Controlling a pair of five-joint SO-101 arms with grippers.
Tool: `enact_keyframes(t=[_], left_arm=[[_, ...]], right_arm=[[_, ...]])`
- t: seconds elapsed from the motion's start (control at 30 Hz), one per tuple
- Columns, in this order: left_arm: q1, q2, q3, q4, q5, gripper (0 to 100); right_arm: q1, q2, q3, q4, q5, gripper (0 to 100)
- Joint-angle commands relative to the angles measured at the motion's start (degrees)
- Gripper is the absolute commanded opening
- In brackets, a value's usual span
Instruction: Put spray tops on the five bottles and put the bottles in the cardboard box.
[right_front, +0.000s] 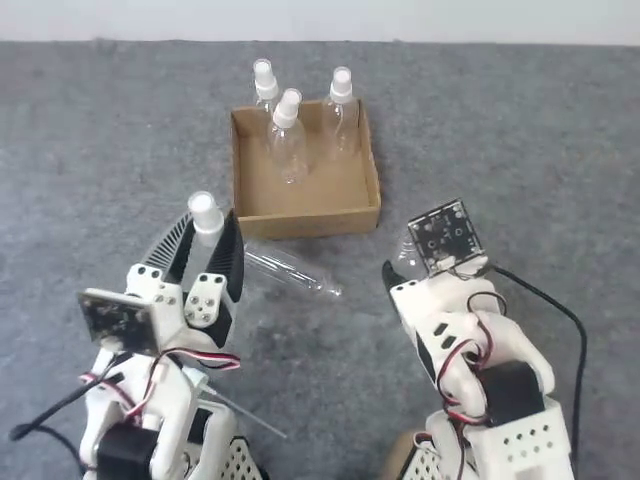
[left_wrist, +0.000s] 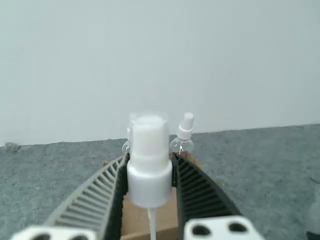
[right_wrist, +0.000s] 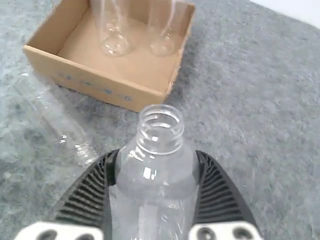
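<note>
- High view: your left hand (right_front: 208, 228) pinches a white plastic spray top (right_front: 203, 208) just beside the near wall of the brown cardboard box (right_front: 305, 220).
- Left wrist view: keep its thin dip tube (left_wrist: 150, 222) hanging straight.
- Right wrist view: your right hand (right_wrist: 156, 160) clamps an open-necked clear plastic bottle (right_wrist: 159, 150) near the box; centre the tube over that neck before lowering.

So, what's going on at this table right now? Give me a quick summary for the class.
Two robot arms are capping bottles. The left gripper holds a white spray top between its fingers, raised near the front of the cardboard box. The right gripper holds an open bottle upright. Three capped bottles stand in the box, and a fifth bottle, uncapped, lies on the grey mat just in front of it.
</note>
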Motion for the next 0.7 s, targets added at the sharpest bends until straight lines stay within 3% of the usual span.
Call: enact_keyframes(t=[0.0,0.27,0.67], left_arm=[[-0.35,-1.14,-2.07,-6.77,2.37,1],[0.00,-0.88,-3.03,-15.47,7.47,1],[-0.35,-1.05,-6.46,-15.38,11.52,1]], right_arm=[[-1.54,-1.36,0.09,-1.63,0.70,2.4],[-1.89,-1.36,0.26,-2.07,0.18,2.7],[-8.40,-1.36,6.86,-14.46,0.62,2.6]])
